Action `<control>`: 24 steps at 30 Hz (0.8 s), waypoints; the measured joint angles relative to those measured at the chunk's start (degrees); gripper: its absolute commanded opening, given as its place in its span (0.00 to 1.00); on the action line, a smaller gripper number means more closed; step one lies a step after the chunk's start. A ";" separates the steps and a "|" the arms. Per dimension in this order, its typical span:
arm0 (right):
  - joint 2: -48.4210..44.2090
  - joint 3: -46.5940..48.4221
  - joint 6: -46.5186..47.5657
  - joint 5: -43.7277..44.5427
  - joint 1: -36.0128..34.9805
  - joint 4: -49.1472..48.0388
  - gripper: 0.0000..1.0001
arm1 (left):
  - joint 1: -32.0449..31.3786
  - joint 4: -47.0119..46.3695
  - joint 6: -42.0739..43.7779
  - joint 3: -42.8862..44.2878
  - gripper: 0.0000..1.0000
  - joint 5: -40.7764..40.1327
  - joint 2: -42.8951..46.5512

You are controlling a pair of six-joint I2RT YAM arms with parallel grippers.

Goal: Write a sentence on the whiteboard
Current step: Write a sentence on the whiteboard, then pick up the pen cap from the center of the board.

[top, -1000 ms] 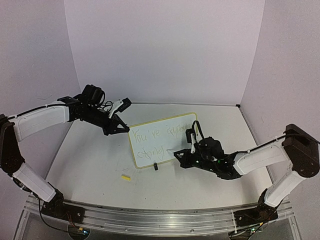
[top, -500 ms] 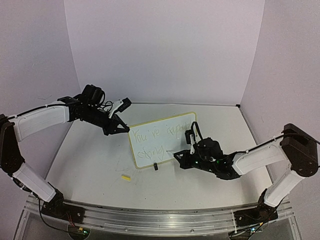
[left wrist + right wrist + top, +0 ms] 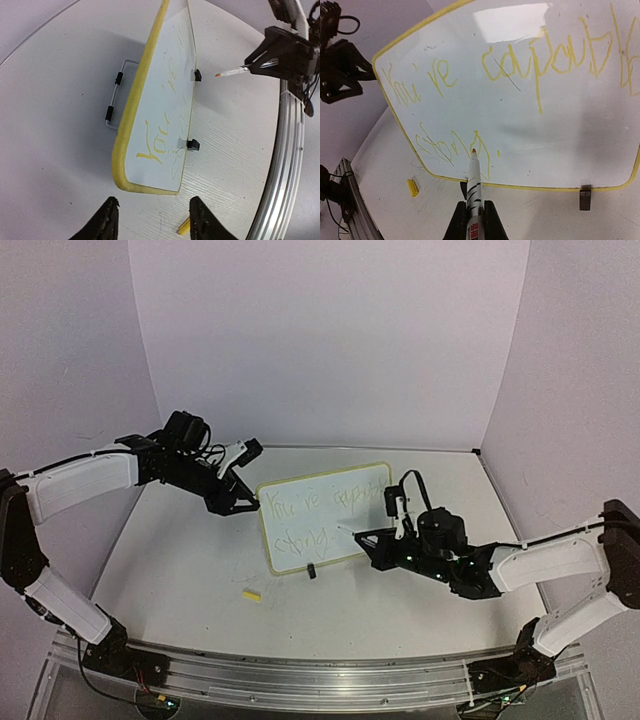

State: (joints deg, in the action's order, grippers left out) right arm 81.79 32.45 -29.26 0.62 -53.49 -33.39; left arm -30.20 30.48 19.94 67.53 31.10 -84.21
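Observation:
The whiteboard [image 3: 325,518] stands tilted on the table, propped on its black clip feet [image 3: 193,145]. The sentence [image 3: 520,70] is in yellow, "You're capable" above "strong." My right gripper [image 3: 474,207] is shut on a white marker [image 3: 473,185]. The marker's orange tip [image 3: 219,75] points at the word "strong" and hangs a short way off the board's face. In the top view the right gripper [image 3: 378,539] sits right of the board's lower edge. My left gripper [image 3: 154,202] is open and empty, just short of the board's yellow-rimmed left corner [image 3: 125,175]. From above, the left gripper [image 3: 246,502] stands at the board's left end.
A small yellow cap [image 3: 252,594] lies on the table in front of the board, near my left fingertips [image 3: 196,210]. A wire stand [image 3: 116,95] props the board from behind. An aluminium rail [image 3: 320,680] runs along the near edge. Pale walls close in three sides.
The left gripper's jaws are still open at the board's left corner. The right arm has drawn back to the right with the marker, taking its tip away from the board.

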 measured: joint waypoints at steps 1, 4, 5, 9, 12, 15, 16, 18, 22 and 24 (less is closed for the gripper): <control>-1.83 -0.53 0.18 0.06 0.00 -0.10 0.00 | -0.02 -0.08 -0.26 -0.39 0.61 -0.43 0.41; -5.95 -1.87 0.62 0.48 0.00 -0.21 0.00 | -0.02 -0.23 -0.61 -1.24 0.78 -1.91 2.24; -6.98 -2.23 0.75 0.71 0.00 -0.12 0.00 | -0.02 -0.56 -0.84 -1.50 0.83 -2.43 2.95; -9.87 -3.07 1.06 1.75 0.10 1.11 0.00 | -0.02 -1.83 -1.50 -2.11 0.91 -4.61 5.91; -11.55 -3.16 1.38 2.60 0.11 3.27 0.00 | -0.02 -5.61 -2.32 -4.72 0.95 -8.28 9.19; -14.20 -3.09 1.40 3.56 0.11 7.34 0.00 | -0.02 -10.47 -3.38 -10.47 0.96 -13.46 15.52; -15.14 -3.04 1.43 3.88 0.11 8.88 0.00 | -0.02 -11.63 -3.80 -11.68 0.96 -14.80 17.48; -16.98 -2.48 1.63 4.43 0.14 13.16 0.00 | -0.02 -13.02 -4.62 -12.24 0.95 -16.33 19.82; -19.36 -0.78 2.26 3.61 1.49 19.79 0.00 | -0.03 -13.34 -7.48 -8.50 0.91 -16.88 19.55; -20.72 -0.55 2.27 1.94 4.19 22.36 0.00 | -0.05 -13.42 -10.56 -6.71 0.91 -17.45 18.95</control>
State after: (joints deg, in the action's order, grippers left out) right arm 61.07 31.90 -26.99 2.57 -49.31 -11.03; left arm -30.25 17.06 9.38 60.82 13.65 -65.27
